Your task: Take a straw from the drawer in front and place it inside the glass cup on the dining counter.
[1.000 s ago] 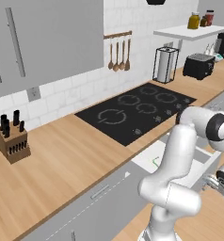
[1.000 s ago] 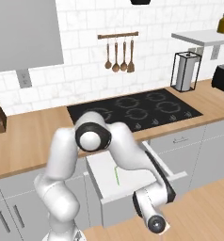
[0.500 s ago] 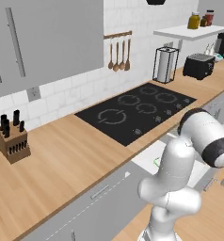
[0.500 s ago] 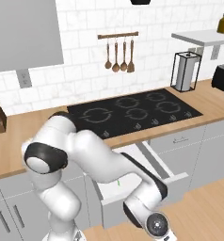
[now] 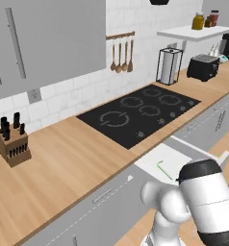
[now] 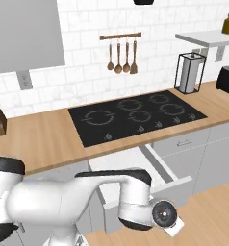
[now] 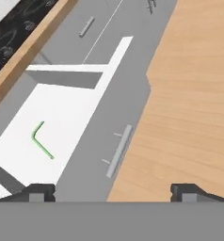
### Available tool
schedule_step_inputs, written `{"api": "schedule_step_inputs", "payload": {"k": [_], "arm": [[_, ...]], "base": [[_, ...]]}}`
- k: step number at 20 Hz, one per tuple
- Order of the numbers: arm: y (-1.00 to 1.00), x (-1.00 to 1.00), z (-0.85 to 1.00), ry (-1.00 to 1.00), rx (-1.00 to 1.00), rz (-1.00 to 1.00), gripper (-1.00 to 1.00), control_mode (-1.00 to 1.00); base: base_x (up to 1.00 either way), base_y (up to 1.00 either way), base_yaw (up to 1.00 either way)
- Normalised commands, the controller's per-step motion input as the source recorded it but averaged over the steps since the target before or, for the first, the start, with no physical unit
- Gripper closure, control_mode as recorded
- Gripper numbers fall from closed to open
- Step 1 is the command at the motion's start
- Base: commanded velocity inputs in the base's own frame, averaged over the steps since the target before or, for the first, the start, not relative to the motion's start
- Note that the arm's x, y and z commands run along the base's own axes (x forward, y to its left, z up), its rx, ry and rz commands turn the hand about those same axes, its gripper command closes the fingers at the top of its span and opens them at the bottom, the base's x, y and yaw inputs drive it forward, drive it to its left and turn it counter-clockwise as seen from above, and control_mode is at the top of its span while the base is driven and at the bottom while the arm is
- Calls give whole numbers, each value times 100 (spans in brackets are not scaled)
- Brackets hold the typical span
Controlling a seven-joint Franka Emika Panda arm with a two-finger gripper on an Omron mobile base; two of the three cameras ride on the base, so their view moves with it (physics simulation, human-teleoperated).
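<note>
The drawer (image 7: 114,108) stands pulled out below the wall counter, its white floor bare but for the straw (image 7: 41,140), a thin green stick with a bend at one end. From the left base view the straw (image 5: 163,169) lies in the drawer (image 5: 152,161) just beyond my arm. My gripper (image 7: 113,192) hovers open above the drawer's front panel, near its bar handle (image 7: 118,150), with nothing between its fingertips (image 7: 38,190). In the right base view my arm curls low in front of the drawer (image 6: 131,161). The glass cup and the dining counter are out of view.
A black cooktop (image 5: 140,113) sits in the wooden wall counter (image 5: 73,163), with a knife block (image 5: 11,144) at its left. At its right are a paper-towel holder (image 5: 168,66) and a toaster (image 5: 203,67). Wooden floor (image 7: 194,94) lies before the grey cabinet fronts (image 7: 92,23).
My arm has swung lower in front of the open drawer, its elbow moving left in the right base view. The jaws have gone from shut to wide open.
</note>
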Motion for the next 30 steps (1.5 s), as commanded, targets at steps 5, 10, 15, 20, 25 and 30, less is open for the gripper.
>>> {"api": "schedule_step_inputs", "payload": {"k": [5,10,15,20,25,30], "arm": [[56,69,100,34,-19,28,-100,-100],[72,85,51,25,-13,32,-100,-100],[48,100,2,22,-2,37,-100,-100],[33,62,-9,12,-5,24,-100,-100],[63,5,-39,-3,-9,1,-100,-100],[52,7,-60,-8,-3,1,-100,-100]], "base": [[0,0,0],[0,0,0],[0,0,0],[0,0,0],[0,0,0],[0,0,0]]}}
